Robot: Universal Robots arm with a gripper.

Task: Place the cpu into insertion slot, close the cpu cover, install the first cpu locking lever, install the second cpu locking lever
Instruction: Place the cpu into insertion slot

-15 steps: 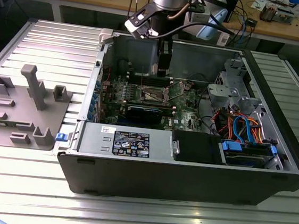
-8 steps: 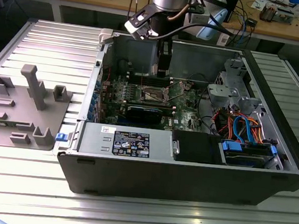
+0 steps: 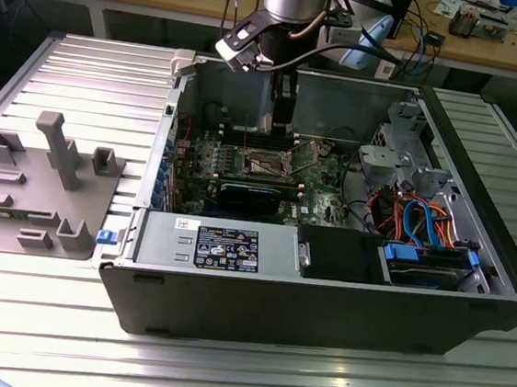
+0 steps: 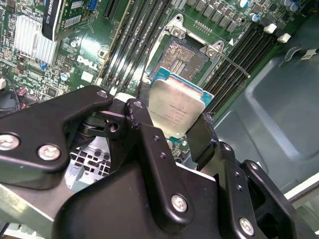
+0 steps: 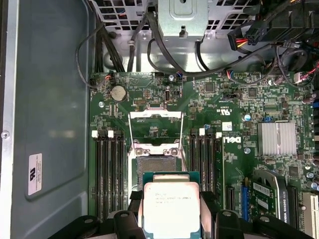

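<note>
While the black two-fingered pincer hangs inside the open dark metal computer case, it is clamped on the small flat square cpu with the silver-grey metal top. Its fingers press on two opposite edges of the chip. In both wrist views the cpu sits between the fingertips, its metal face showing, and the pincer is only as wide as the chip itself.

Just beyond the fingertips and below them lies the insertion slot, a small square socket with a dark centre and silvery rim, set into the green circuit board. The slot is bare; the chip's far edge overlaps its near rim in the first wrist view, yet the cpu does not look seated. Farther out from the pincer, past the socket, the thin silvery cpu cover frame with its square window stands swung open, and a thin wire lever angles off the socket's side.

I judge the first step, placing the cpu, to be in hand, with cover and levers not yet dealt with. Seating the chip seems to call for squaring its edges to the socket rim and keeping it level, since a tilted or offset chip could catch on the contacts.
</note>
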